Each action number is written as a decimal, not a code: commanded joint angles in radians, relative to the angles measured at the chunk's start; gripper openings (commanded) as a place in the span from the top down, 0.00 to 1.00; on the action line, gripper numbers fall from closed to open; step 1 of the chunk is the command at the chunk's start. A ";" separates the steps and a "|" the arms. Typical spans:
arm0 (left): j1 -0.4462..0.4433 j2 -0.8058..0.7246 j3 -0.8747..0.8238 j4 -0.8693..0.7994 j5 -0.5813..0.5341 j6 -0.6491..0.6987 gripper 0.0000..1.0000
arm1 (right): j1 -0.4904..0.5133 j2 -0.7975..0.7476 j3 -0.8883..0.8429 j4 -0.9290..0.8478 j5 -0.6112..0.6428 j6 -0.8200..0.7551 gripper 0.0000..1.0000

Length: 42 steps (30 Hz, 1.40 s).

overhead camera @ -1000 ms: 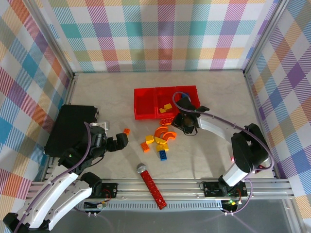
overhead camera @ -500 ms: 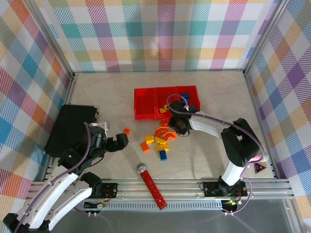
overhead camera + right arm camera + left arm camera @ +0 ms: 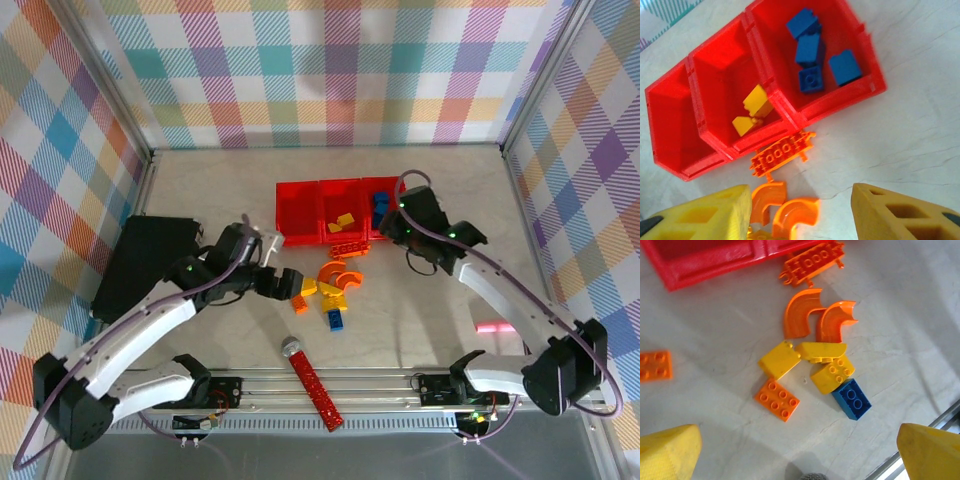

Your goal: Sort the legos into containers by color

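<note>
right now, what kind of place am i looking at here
Most likely a robot lab test cell: plaid panel walls box in a table, two arms are bolted to an aluminium rail at its near edge, and red bins with toy bricks are laid out for sorting.

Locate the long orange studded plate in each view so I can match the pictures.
Top external: the long orange plate lies centre, just before the middle of the red containers.
Left wrist: plate at top centre, below the containers' edge.
Right wrist: plate lower centre-left, outside the middle compartment.
Shared landmark: the two orange arches beside it, away from the containers.
</note>
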 commanded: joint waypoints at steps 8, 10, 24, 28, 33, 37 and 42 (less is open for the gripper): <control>-0.073 0.294 0.225 -0.037 0.217 0.693 0.00 | -0.024 -0.114 -0.022 -0.138 -0.030 -0.251 0.41; -0.075 0.357 0.270 -0.043 0.255 0.762 0.07 | -0.026 -0.140 -0.034 -0.143 -0.022 -0.268 0.41; -0.121 0.792 0.587 -0.101 0.068 0.960 0.28 | -0.185 -0.305 -0.161 -0.136 -0.108 -0.398 0.34; -0.152 0.829 0.612 -0.027 -0.040 0.920 0.31 | -0.246 -0.322 -0.192 -0.126 -0.162 -0.414 0.35; -0.200 0.854 0.594 0.067 -0.154 0.913 0.37 | -0.282 -0.338 -0.203 -0.122 -0.201 -0.423 0.35; -0.207 0.870 0.556 0.138 -0.163 0.895 0.39 | -0.287 -0.354 -0.202 -0.122 -0.208 -0.424 0.35; -0.206 0.924 0.564 0.179 -0.165 0.842 0.46 | -0.288 -0.388 -0.224 -0.116 -0.199 -0.415 0.35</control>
